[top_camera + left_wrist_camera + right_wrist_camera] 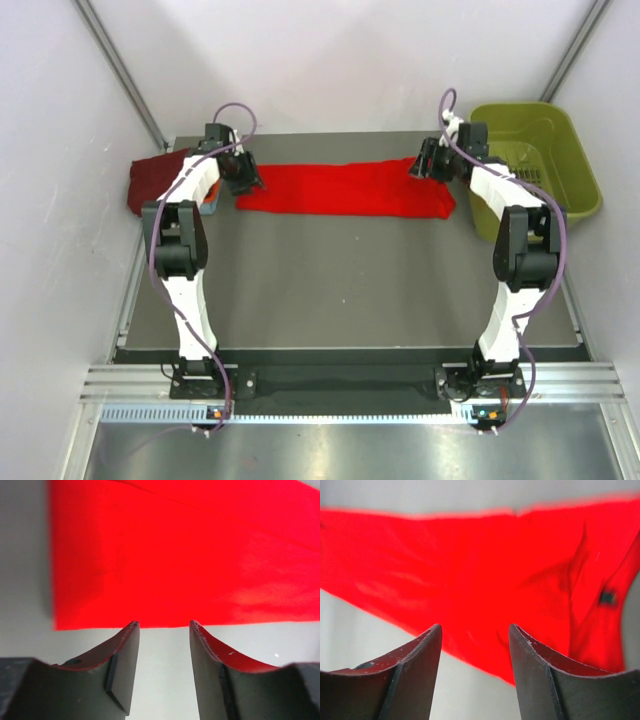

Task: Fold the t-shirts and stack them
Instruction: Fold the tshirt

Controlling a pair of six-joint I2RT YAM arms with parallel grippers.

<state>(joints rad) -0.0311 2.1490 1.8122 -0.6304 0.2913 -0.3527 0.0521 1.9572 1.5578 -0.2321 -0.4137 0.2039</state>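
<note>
The red shirt lies flat as a long folded strip across the far side of the table. The left end effector is at its left end and the right end effector at its right end, both spread and holding nothing. A maroon shirt sits at the far left corner.

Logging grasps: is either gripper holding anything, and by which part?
Nothing is held: left gripper and right gripper both stand open by the red t-shirt.
</note>
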